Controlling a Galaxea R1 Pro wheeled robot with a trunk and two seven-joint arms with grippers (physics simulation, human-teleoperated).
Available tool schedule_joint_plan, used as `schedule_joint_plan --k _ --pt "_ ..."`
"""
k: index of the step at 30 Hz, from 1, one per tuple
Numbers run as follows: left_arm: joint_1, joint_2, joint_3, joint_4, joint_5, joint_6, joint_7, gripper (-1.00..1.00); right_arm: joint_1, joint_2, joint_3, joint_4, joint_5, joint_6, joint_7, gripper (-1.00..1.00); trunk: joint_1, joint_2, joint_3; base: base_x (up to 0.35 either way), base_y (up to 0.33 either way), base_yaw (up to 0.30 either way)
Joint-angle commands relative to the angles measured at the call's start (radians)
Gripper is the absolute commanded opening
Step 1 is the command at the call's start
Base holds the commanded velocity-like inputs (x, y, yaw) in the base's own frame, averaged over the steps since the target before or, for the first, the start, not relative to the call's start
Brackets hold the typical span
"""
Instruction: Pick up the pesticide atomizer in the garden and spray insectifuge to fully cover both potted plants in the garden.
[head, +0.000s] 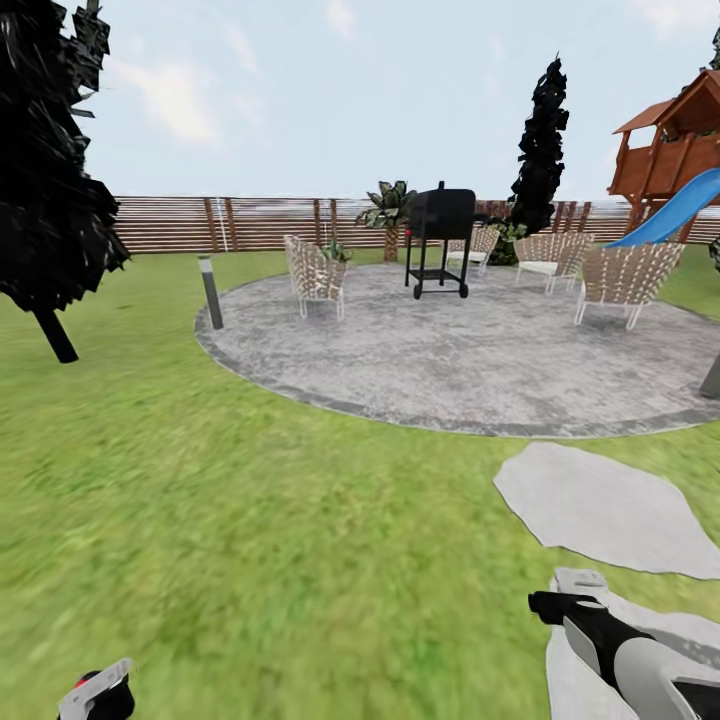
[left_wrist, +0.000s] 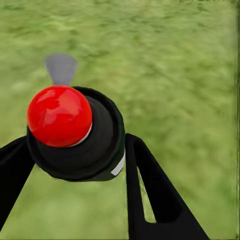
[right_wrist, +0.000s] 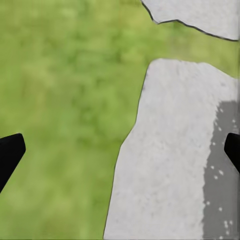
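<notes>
Atomizer (left_wrist: 75, 132) is gripped in the left hand (left_wrist: 75, 165), red cap toward the wrist camera, grey nozzle aimed at the lawn (left_wrist: 170, 65); right hand (right_wrist: 120, 150) is held open over a paving slab (right_wrist: 175, 150).

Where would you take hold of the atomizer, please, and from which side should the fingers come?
Probably the round black body of the atomizer, just below its red cap, pinched from two opposite sides. The left gripper holds it so now, a finger on each flank. That seems sound: the body is the widest, evenest part, and the grey nozzle is free, pointing away over the grass.
</notes>
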Motion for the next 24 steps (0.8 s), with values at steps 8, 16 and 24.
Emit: schedule_joint_plan --k 8,16,24 --pt "-0.001 0.0 0.008 0.0 -0.004 -0.003 -0.008 -1.0 0.0 0.0 -0.007 -0.001 0.004 0.002 -0.001 1.0 0.0 0.0 -0.001 0.292 -0.198 0.0" --pt "-0.001 0.0 0.008 0.0 -0.004 -0.003 -0.008 -1.0 0.0 0.0 -0.006 -0.001 0.005 0.002 -0.001 1.0 0.0 0.0 -0.001 0.292 -0.198 0.0" --pt "-0.001 0.0 0.008 0.0 -0.004 -0.003 -0.008 -1.0 0.0 0.0 -0.006 -0.001 0.004 0.002 -0.001 1.0 0.0 0.0 -0.001 0.292 -0.198 0.0"
